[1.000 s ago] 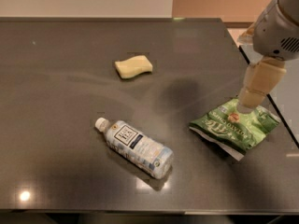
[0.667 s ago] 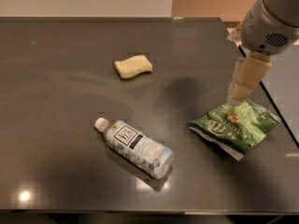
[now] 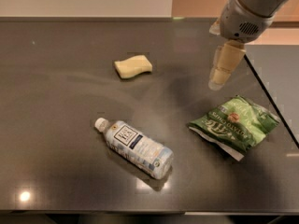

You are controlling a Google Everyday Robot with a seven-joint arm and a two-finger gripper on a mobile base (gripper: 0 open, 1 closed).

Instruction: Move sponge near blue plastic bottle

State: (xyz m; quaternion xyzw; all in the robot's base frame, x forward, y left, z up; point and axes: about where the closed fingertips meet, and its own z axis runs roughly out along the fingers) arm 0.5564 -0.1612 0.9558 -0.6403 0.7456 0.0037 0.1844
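The pale yellow sponge (image 3: pixel 133 66) lies on the dark grey table (image 3: pixel 56 101), left of centre toward the back. The blue plastic bottle (image 3: pixel 135 147) lies on its side nearer the front, white cap pointing up-left, label facing up. The sponge and bottle are well apart. My gripper (image 3: pixel 218 80) hangs from the arm at the upper right, above the table, to the right of the sponge and above the green bag. It holds nothing.
A green crinkly snack bag (image 3: pixel 236 124) lies at the right, close to the table's right edge (image 3: pixel 271 101). The table's front edge runs along the bottom of the view.
The gripper has moved to the left, away from the green bag and toward the sponge's side of the table. The sponge, bottle and bag have not moved.
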